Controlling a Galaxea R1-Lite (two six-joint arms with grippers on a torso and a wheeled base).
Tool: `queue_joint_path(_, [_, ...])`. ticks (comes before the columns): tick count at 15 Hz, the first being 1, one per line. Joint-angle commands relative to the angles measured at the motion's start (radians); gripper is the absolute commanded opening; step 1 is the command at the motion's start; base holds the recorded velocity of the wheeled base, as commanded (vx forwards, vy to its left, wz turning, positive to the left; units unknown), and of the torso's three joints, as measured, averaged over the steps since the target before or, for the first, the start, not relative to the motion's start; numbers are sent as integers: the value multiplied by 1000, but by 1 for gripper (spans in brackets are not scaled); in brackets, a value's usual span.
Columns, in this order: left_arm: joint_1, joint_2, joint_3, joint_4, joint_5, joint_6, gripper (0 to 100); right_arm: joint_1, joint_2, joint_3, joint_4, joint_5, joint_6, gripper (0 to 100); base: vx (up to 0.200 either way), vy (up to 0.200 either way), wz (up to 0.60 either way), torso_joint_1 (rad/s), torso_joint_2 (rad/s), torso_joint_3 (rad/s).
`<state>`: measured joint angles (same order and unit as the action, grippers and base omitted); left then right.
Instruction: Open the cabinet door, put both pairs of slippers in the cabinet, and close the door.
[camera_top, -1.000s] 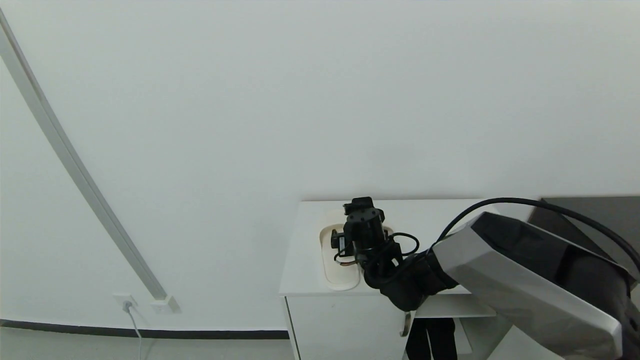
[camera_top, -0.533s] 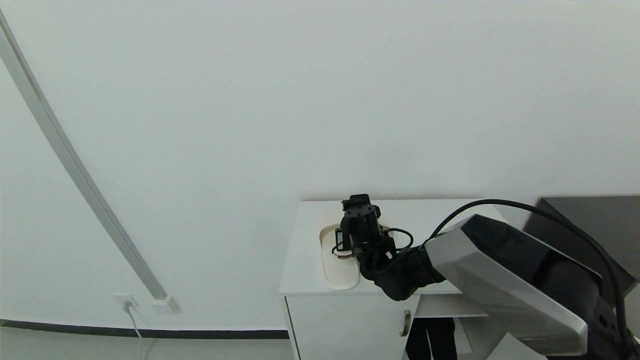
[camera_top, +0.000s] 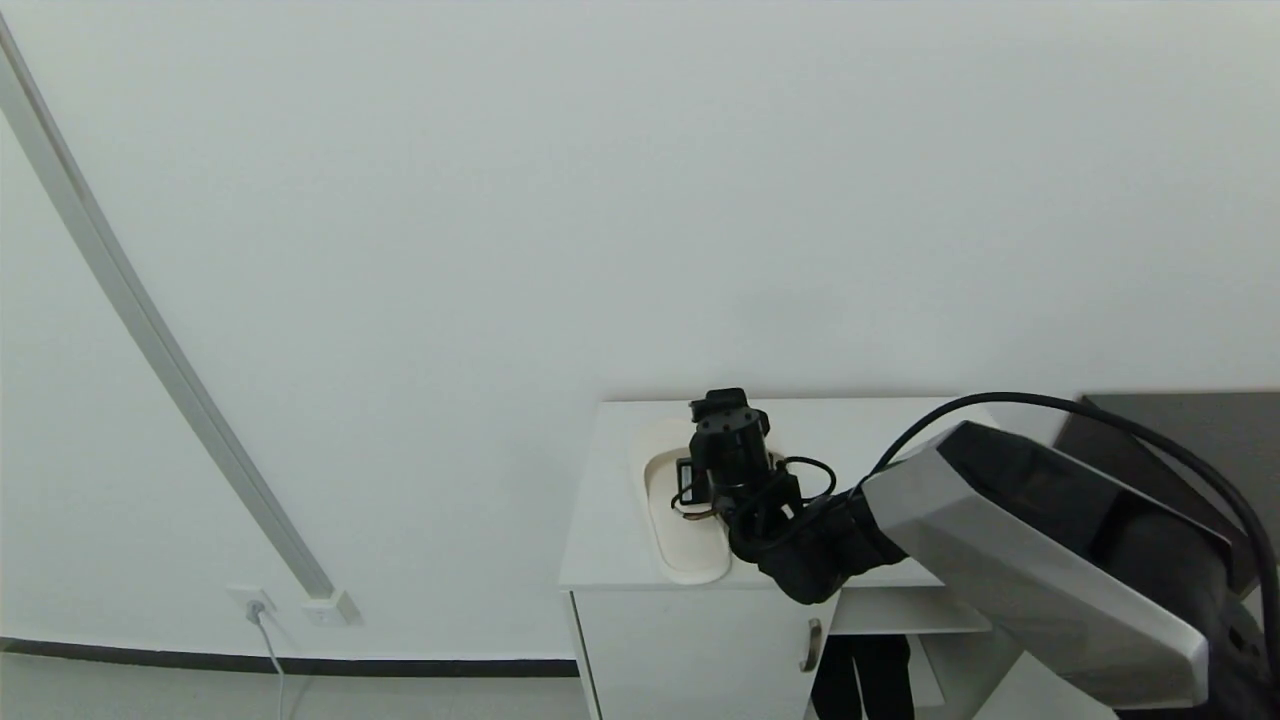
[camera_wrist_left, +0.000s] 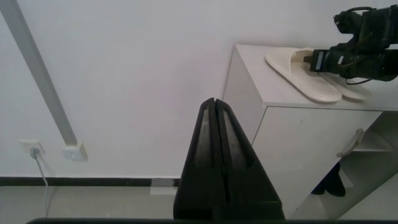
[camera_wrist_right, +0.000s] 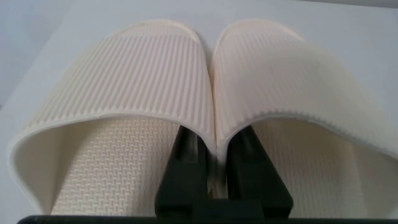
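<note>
Clamps right gripper (camera_wrist_right: 214, 148) on touching strap edges of the cream slippers (camera_wrist_right: 143, 68), one jaw inside each; holds left gripper (camera_wrist_left: 214, 103) with jaws together.

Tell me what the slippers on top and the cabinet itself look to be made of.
Slippers: cream and matte, with ribbed straps and a stamped pattern in the footbed; likely moulded foam or soft rubber.
Cabinet: flat, smooth white panels with square edges; probably laminated or painted board, though the core cannot be seen.
Its handle: thin and curved with a grey sheen; it looks like metal.
</note>
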<state>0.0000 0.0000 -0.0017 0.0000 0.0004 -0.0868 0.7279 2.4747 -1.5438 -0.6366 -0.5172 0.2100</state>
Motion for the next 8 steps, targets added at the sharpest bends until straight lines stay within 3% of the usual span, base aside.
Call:
queue_joint_path(1, [0, 0, 0, 0, 1, -1, 0, 4, -165, 148, -41, 42, -4, 0, 0, 0, 0, 0, 0, 0])
queue_joint_path(8, [0, 0, 0, 0, 1, 1, 0, 1, -643, 751, -219, 302, -100, 0, 0, 0, 0, 0, 0, 0])
